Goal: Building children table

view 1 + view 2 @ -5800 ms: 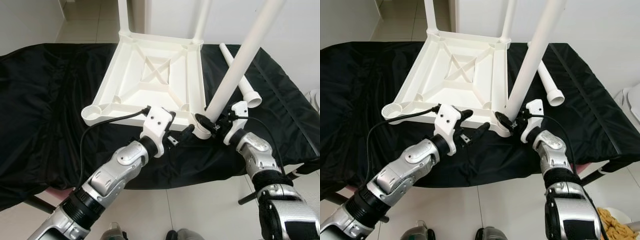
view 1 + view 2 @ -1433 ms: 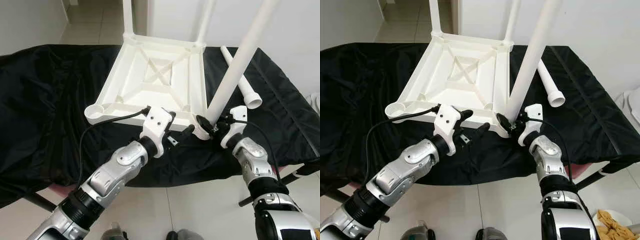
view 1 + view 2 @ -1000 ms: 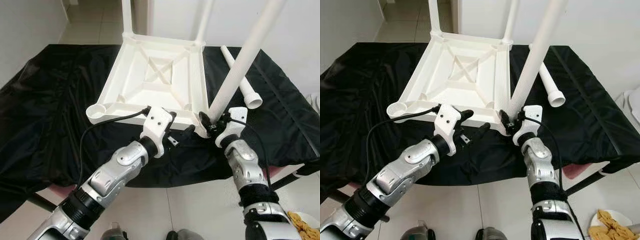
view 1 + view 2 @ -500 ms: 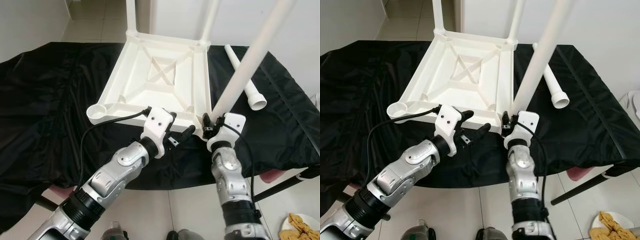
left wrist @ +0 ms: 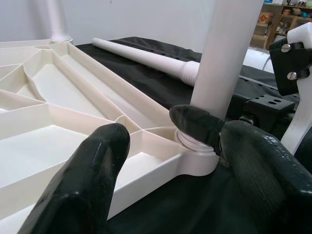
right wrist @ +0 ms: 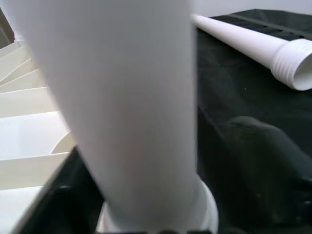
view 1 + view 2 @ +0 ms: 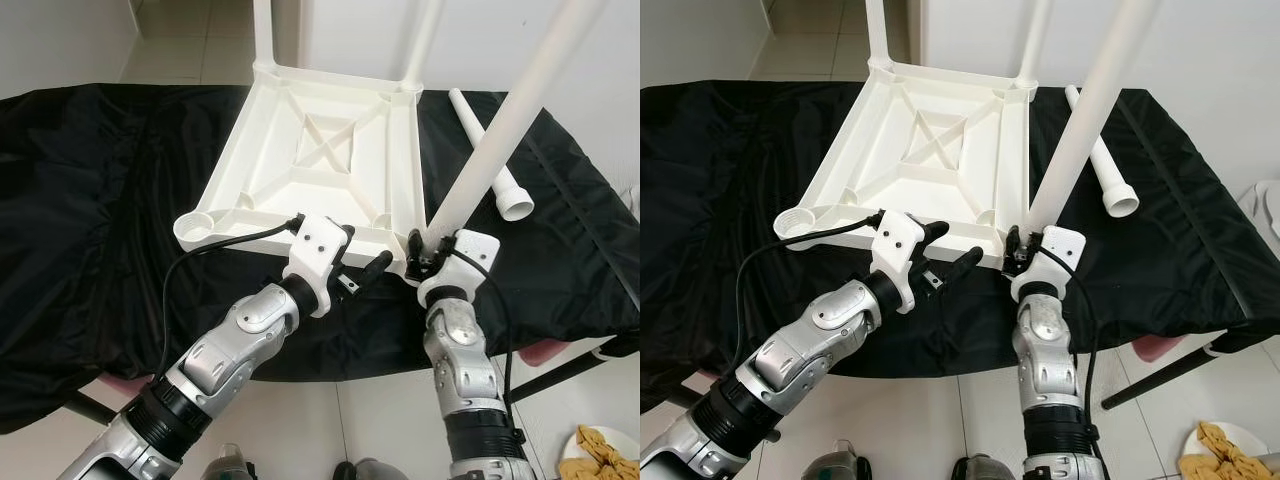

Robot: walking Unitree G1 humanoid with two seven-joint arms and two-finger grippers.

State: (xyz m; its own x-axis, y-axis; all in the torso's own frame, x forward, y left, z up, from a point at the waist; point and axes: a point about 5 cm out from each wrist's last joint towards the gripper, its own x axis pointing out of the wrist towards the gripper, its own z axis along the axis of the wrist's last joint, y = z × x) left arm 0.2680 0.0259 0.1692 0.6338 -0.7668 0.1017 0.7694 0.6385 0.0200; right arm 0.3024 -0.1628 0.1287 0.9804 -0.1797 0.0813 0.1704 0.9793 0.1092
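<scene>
The white plastic table top (image 7: 398, 150) lies upside down on a black cloth (image 7: 90, 200). Two white legs stand in its far corners (image 7: 263, 30). A third leg (image 7: 500, 130) rises tilted from the near right socket (image 5: 197, 151). My right gripper (image 7: 420, 252) is open around that leg's base, and the leg (image 6: 126, 97) runs up between its fingers. My left gripper (image 7: 362, 272) hovers open at the table's near edge, just left of that socket, with its fingers (image 5: 83, 180) apart. The near left socket (image 7: 195, 225) is empty. A loose leg (image 7: 1105, 165) lies on the cloth to the right.
The cloth-covered surface ends just before me, with white tiled floor (image 7: 330, 420) below. A white wall (image 7: 600, 90) stands close behind on the right. A black cable (image 7: 220, 245) loops from my left wrist. A plate of food (image 7: 600, 455) sits on the floor at the lower right.
My right forearm has swung leftward, from the leg's right side to its near side, its fingers open around the base. The leg leans a little more to the right. The left gripper has held still.
</scene>
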